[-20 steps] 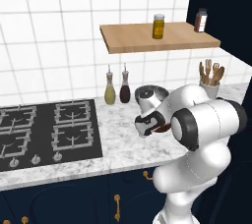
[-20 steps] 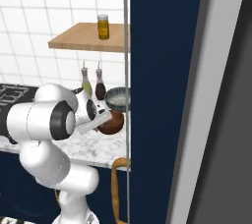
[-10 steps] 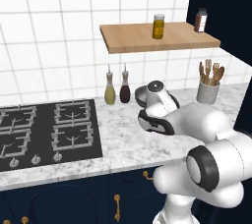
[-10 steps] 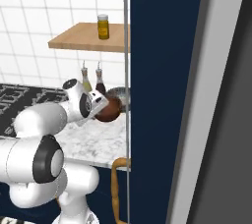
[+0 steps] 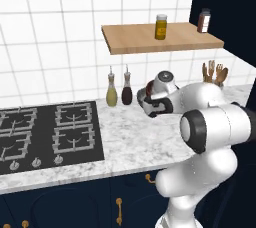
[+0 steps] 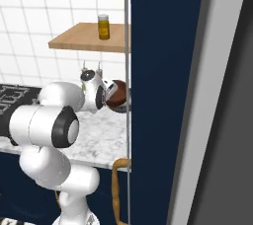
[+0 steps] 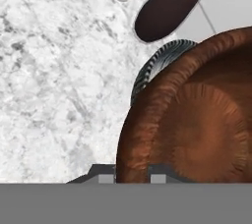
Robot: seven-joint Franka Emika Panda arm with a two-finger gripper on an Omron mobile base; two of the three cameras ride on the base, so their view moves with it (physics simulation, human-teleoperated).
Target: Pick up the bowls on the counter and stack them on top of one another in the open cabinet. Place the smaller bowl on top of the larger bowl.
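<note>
**Reddish-brown bowl clamped in my gripper, above the counter**

Marbled white-grey counter [image 5: 135, 142] runs under me, black gas hob [image 5: 47, 132] at its left end. Wooden shelf, the open cabinet [image 5: 150, 42], sits on the white tiles above; a yellow jar [image 5: 161, 26] and a dark spice jar [image 5: 203, 20] stand on it. My gripper [image 7: 132, 173] has its fingers closed on the rim of the smaller bowl [image 7: 197, 120], glossy reddish-brown, which looms close in the hand view. From the right base view that bowl [image 6: 117, 98] hangs off my hand above the worktop, just below shelf level. The larger bowl [image 7: 157, 63], dark grey and ribbed, peeks out behind the brown one, on the counter. Two bottles, one olive [image 5: 111, 92] and one dark [image 5: 127, 91], stand at the tiled wall just beside it. Utensil holder [image 5: 215, 74] is far right.
</note>
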